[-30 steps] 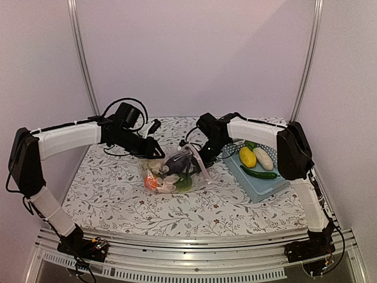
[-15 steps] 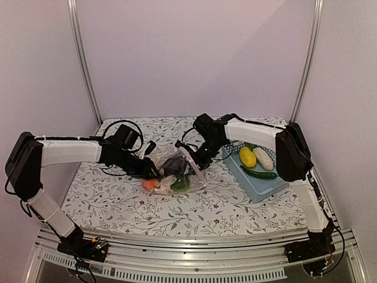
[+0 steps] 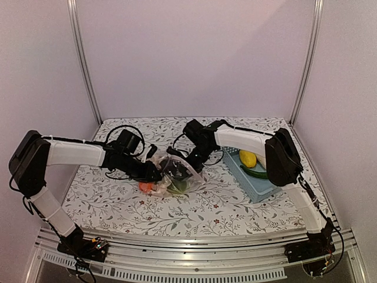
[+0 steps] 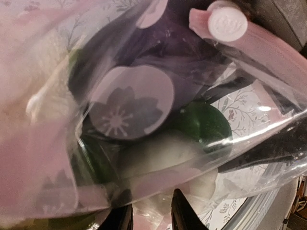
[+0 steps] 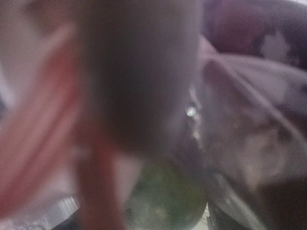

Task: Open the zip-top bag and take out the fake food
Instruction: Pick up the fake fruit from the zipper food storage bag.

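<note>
Left jaws closing on the zip-top bag (image 3: 184,177) edge. The bag's on the counter (image 3: 118,200), between both jaws, fake food (image 3: 169,185) inside. Right jaws at its pink zip, too blurry to tell their grip.

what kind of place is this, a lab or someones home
Probably a robot test booth, not a home: white-and-black robot arms on an aluminium rail, bare pale walls, a floral-covered table.

The left gripper (image 3: 153,171) has been dropped low toward the counter (image 3: 118,200) and pushed up against the zip-top bag (image 3: 179,178), the right gripper (image 3: 189,155) has been swung left over its top, and it's been scrunched narrower.
</note>
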`<state>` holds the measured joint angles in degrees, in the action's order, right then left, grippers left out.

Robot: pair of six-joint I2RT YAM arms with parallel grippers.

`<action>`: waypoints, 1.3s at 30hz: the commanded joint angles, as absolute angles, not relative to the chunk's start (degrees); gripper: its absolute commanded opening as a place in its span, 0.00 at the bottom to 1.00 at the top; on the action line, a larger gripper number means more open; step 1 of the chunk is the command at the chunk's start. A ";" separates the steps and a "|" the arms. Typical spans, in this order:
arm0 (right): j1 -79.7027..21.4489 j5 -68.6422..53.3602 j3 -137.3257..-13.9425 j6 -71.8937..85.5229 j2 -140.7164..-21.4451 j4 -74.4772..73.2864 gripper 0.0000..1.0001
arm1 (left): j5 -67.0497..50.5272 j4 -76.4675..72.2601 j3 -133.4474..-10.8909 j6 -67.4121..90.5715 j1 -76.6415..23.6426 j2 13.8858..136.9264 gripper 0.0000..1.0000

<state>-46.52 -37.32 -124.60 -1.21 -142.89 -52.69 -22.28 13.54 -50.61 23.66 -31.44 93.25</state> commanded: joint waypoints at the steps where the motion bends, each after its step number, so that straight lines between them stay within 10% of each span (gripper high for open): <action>1: -48.94 -36.80 -126.12 -0.96 -145.77 -53.46 0.73 | -21.44 12.73 -49.31 23.88 -31.90 94.89 0.28; 21: -45.21 -35.77 -112.64 -8.55 -128.33 -56.29 0.28 | -21.09 13.46 -49.56 23.40 -31.90 94.09 0.26; 39: -48.38 -34.24 -121.85 -4.05 -140.81 -55.06 0.69 | -22.05 12.22 -48.52 24.40 -31.90 94.14 0.19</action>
